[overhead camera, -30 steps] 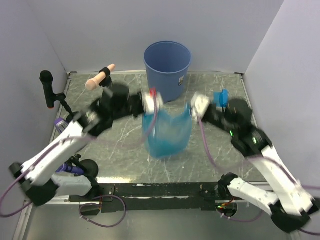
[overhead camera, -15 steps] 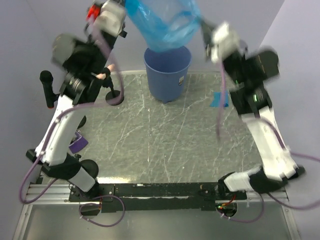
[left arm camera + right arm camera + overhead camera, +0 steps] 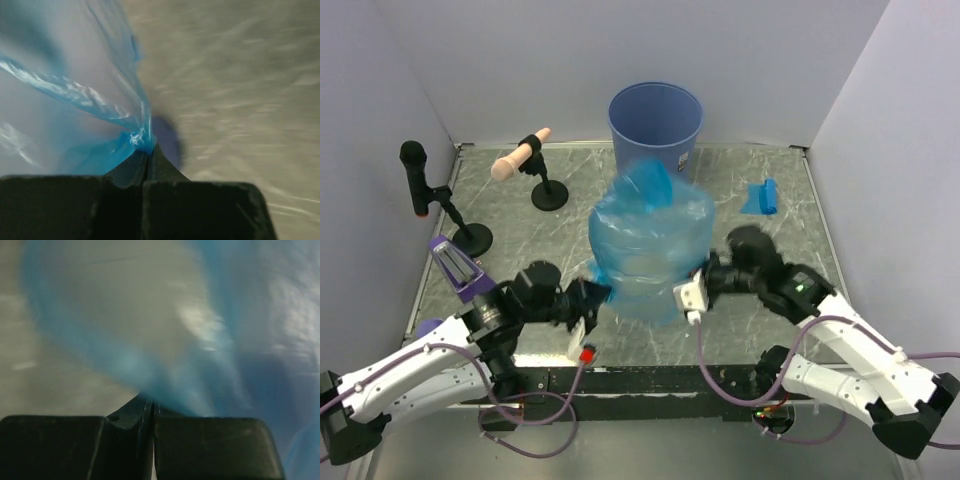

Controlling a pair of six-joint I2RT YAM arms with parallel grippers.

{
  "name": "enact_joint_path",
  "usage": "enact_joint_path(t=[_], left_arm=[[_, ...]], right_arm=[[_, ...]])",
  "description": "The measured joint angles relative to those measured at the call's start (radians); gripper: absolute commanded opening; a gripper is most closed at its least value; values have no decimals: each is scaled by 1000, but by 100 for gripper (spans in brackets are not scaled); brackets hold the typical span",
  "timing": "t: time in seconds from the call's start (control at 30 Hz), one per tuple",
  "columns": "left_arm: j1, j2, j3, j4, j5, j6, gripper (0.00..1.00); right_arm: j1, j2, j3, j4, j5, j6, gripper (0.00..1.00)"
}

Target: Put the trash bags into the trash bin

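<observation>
Slippage, we fear: left end effector (image 3: 592,298) and right end effector (image 3: 694,293) clench only nine and three o'clock edges of the ballooned trash bag (image 3: 650,250).

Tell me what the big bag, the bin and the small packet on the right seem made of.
Big bag: thin plastic film, glossy, translucent blue; it balloons and bunches where the left claw pinches it.
Bin: rigid plastic, opaque, duller blue; its tapering wall and thick rim hold shape.
Small packet: likely the same film, folded; too small to be sure.
</observation>
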Motion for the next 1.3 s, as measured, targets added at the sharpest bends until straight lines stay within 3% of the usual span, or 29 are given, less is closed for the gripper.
enact_joint_path(t=[0.07, 0.17, 0.3, 0.37, 0.4, 0.6, 0.8, 1.0, 1.17, 1.3], left_arm=[[-5, -48, -64, -122, 11, 13, 1], [-14, -154, -60, -164, 34, -22, 1], [-19, -171, 53, -191, 40, -170, 1], [-19, -151, 100, -200, 27, -287, 1], [-19, -136, 123, -209, 14, -367, 1], [-19, -31, 243, -269, -72, -767, 1], [23, -20, 247, -299, -164, -1028, 1], [148, -19, 287, -322, -114, -1197, 1], [341, -47, 273, -283, -48, -1283, 1], [497, -68, 269, -246, 24, -1341, 1]], right_arm=[[2, -6, -96, -178, -2, 36, 0], [15, -145, -134, -295, -17, 105, 0], [20, -217, 25, -309, -34, 250, 57], [21, -161, 128, -310, -39, 338, 78], [21, -117, 187, -306, -44, 393, 82], [-32, 106, 444, -270, -98, 623, 85], [-194, 350, 708, -190, -200, 753, 85], [-252, 673, 879, -129, -118, 684, 85], [-285, 1011, 1130, -163, -67, 626, 84], [-301, 1127, 1190, -178, -43, 599, 81]])
